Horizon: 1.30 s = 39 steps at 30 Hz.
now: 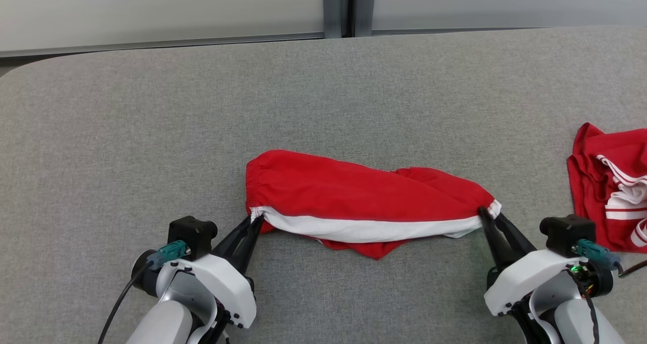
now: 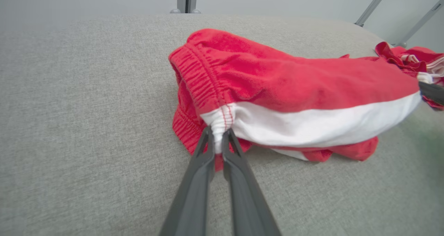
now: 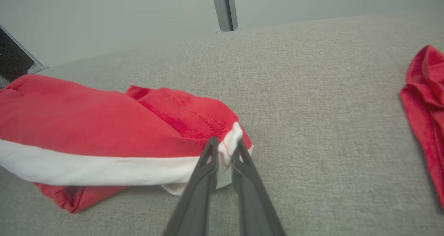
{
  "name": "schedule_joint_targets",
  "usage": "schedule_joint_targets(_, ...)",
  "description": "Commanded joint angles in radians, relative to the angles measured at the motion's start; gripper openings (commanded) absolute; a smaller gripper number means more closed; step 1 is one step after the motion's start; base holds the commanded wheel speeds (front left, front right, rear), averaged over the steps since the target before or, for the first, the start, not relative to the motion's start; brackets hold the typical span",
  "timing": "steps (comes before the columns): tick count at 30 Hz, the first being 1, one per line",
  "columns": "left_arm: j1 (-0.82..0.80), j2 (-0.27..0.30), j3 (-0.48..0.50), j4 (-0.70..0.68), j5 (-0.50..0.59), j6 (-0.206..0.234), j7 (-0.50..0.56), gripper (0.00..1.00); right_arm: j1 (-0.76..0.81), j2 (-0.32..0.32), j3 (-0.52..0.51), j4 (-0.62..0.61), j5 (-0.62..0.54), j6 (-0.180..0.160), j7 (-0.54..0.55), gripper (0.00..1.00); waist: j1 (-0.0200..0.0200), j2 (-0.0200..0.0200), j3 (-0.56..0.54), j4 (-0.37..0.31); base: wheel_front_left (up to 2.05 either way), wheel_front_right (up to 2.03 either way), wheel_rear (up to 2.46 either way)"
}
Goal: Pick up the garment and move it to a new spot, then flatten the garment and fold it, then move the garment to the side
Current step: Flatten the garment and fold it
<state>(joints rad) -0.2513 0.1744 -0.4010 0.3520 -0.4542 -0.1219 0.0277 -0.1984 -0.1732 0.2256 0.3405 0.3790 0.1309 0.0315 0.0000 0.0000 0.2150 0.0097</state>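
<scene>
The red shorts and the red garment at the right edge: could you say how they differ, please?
The red shorts are stretched between the left gripper and right gripper, the left pinching one end, the right still closing on the other; the red garment lies crumpled, untouched. The red shorts show one broad white band; the red garment shows several thin white stripes. Both are red and white.

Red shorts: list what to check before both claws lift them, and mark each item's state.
1. Grip of left claw on the white waistband corner of the red shorts: ok.
2. Grip of right claw on the white hem at the opposite end: not ok yet, still closing.
3. Shorts lying flat: not ok, cloth is bunched under the white stripe.
4. Gap to the second red garment: ok, apart.
5. Bare grey table beyond the shorts: ok.
6. Pinch deep enough to survive a lift: cannot tell.
</scene>
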Motion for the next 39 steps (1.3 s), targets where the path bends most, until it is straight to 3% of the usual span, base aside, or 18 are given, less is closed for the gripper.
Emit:
schedule_joint_targets(1, -0.011, 0.005, 0.003, -0.011, 0.009, 0.006, -0.016, 0.0, -0.012, -0.01, -0.001, -0.002, 0.014, 0.0, -0.014, 0.0, 0.0, 0.0, 0.0, 0.002, 0.0, 0.0, 0.0)
schedule_joint_targets(14, -0.041, 0.058, 0.037, -0.23, 0.044, 0.04, -0.077, 0.0, -0.028, -0.053, -0.087, -0.249, -0.032, 0.0, -0.074, 0.0, 0.0, 0.0, -0.062, -0.003, 0.0, 0.0, 0.0)
schedule_joint_targets(26, -0.138, 0.092, 0.065, -0.514, 0.069, 0.079, -0.011, 0.0, -0.072, -0.028, -0.182, -0.544, -0.101, 0.0, -0.024, 0.0, 0.0, 0.0, -0.149, 0.005, 0.0, 0.0, 0.0)
schedule_joint_targets(33, -0.175, 0.089, 0.099, -0.518, 0.043, 0.096, -0.014, 0.0, -0.105, -0.028, -0.181, -0.537, -0.078, 0.0, 0.001, 0.0, 0.0, 0.0, -0.129, 0.006, 0.0, 0.0, 0.0)
schedule_joint_targets(39, -0.31, 0.075, 0.116, -0.394, 0.021, 0.062, -0.05, 0.0, -0.262, -0.056, -0.154, -0.435, -0.039, 0.0, -0.005, 0.0, 0.0, 0.0, -0.047, 0.008, 0.0, 0.0, 0.0)
